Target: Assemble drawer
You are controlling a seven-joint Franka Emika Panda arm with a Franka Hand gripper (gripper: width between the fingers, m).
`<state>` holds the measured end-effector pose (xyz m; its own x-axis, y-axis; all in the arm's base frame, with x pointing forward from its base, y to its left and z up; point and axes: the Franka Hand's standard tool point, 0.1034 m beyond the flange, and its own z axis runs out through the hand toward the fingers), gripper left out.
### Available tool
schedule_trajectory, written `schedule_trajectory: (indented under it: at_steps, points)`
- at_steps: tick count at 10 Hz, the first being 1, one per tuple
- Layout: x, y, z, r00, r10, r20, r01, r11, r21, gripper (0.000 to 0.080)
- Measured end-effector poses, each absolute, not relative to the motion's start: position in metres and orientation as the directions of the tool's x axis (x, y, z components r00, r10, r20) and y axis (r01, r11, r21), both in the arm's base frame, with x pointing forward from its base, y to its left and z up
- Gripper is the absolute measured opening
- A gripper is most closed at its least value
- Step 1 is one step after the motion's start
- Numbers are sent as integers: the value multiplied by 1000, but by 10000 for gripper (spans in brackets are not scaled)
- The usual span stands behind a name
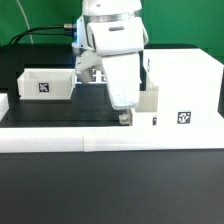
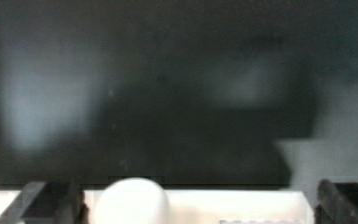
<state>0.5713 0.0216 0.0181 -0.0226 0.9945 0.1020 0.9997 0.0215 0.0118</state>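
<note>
My gripper (image 1: pixel 126 116) points down at the front of a small white drawer (image 1: pixel 148 104) that stands against the big white drawer box (image 1: pixel 185 78) on the exterior view's right. In the wrist view the gripper (image 2: pixel 190 206) straddles the white drawer front (image 2: pixel 247 206), which carries a round white knob (image 2: pixel 133 202). The two dark fingers (image 2: pixel 39 205) stand wide apart, with a thin dark gap between each of them and the panel. A second open white drawer tray (image 1: pixel 45 83) with a tag lies on the black table at the exterior view's left.
A long white rail (image 1: pixel 100 138) runs across the table. A tag (image 1: pixel 183 117) marks the drawer box's front. The black tabletop (image 2: pixel 158 90) fills the wrist view beyond the drawer. A white piece (image 1: pixel 3 106) shows at the far left edge.
</note>
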Motion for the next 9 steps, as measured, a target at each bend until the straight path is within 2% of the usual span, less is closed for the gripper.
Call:
schedule_trajectory:
  at_steps: [2, 4, 6, 7, 9]
  points:
    - [570, 20, 18, -28, 995, 100, 1000, 28, 7, 649]
    - [571, -6, 18, -20, 995, 93, 1000, 19, 11, 649]
    - [567, -18, 19, -1, 996, 93, 1000, 0, 11, 649]
    - [560, -17, 17, 14, 996, 93, 1000, -16, 16, 649]
    - [548, -7, 11, 15, 995, 97, 1000, -15, -3, 649]
